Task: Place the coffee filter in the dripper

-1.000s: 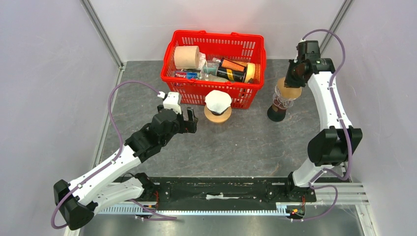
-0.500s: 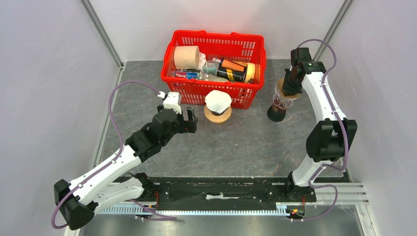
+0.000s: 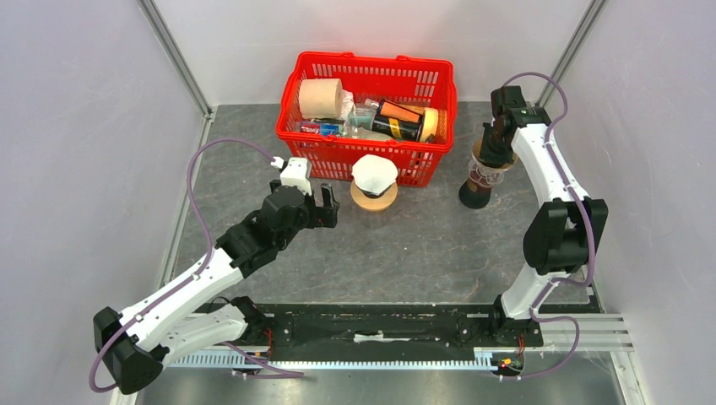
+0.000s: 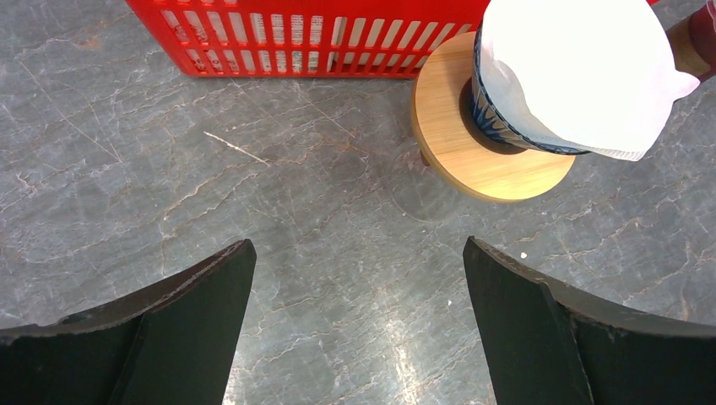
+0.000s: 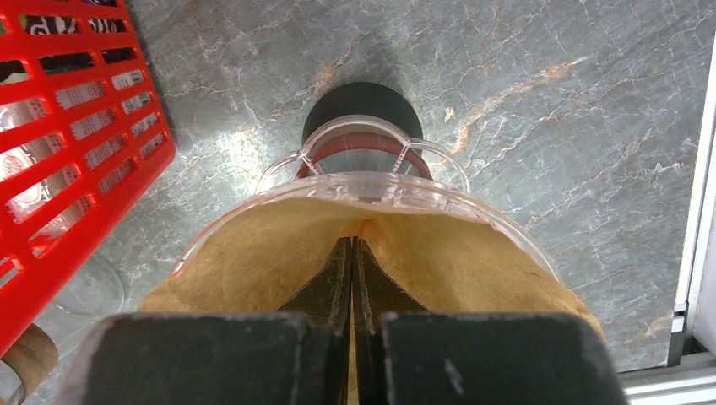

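Brown paper coffee filter [image 5: 456,253], light and crushable, sits in the clear plastic dripper [image 5: 363,181], far right; right gripper [image 5: 352,253] pinches its centre fold, left gripper [image 4: 356,253] gapes empty.

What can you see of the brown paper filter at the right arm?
The brown filter looks like unbleached paper, a cone opened out and slightly creased. It sits inside the clear dripper, its upper edge sticking out above the rim. The right pincer is shut on its wall near the middle, where the paper folds inward. The dripper stands on a dark container beside the red basket. The filter's tip is hidden.
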Robot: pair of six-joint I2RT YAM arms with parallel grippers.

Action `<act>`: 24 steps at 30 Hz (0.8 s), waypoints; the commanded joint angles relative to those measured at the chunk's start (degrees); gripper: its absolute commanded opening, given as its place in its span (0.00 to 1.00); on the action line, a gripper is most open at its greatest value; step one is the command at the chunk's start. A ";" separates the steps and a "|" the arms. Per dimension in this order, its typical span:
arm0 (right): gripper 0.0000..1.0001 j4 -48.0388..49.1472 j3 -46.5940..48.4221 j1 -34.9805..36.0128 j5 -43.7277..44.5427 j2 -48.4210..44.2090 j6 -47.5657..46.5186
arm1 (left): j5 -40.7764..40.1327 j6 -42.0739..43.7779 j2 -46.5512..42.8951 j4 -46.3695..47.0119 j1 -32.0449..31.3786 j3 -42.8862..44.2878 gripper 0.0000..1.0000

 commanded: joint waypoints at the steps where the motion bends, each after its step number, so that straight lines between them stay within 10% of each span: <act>1: 0.02 0.81 -0.64 0.07 1.16 0.53 0.18 | -0.74 -1.37 -0.37 1.27 0.37 -0.39 1.00; 24: 0.02 1.80 -2.37 0.10 0.62 3.07 0.31 | -1.01 -1.37 -0.36 0.97 0.55 -0.55 1.00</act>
